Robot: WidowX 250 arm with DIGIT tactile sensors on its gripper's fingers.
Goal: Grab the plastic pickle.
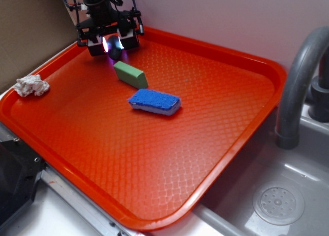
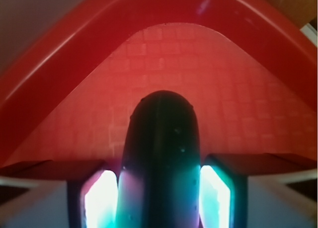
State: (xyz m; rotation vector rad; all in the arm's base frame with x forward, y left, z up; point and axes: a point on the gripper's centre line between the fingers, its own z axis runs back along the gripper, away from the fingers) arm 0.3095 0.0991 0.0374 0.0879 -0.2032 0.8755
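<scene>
**Pickle clamped between the claw's 2 pads at the tray's far corner**

The orange tray is taken as the landmark. Over its far left corner the gripper is seen lowered, with the plastic pickle held between its 2 lit fingers. In the wrist view the pickle is shown as a dark, smooth, rounded lump filling the gap, and a glowing pad is pressed against each of its sides, so the claw is closed around it. Whether the pickle is touching the tray floor or lifted just above it cannot be told.

Nearer the tray's middle, just beside the gripper, a light green block is laid flat on the tray floor. A blue sponge with a pale underside is placed close to the tray's centre, near the block but apart from it. On the tray's left rim a crumpled white wad is rested. Off the tray's right edge a grey faucet is seen rising over a sink with a round drain.
</scene>
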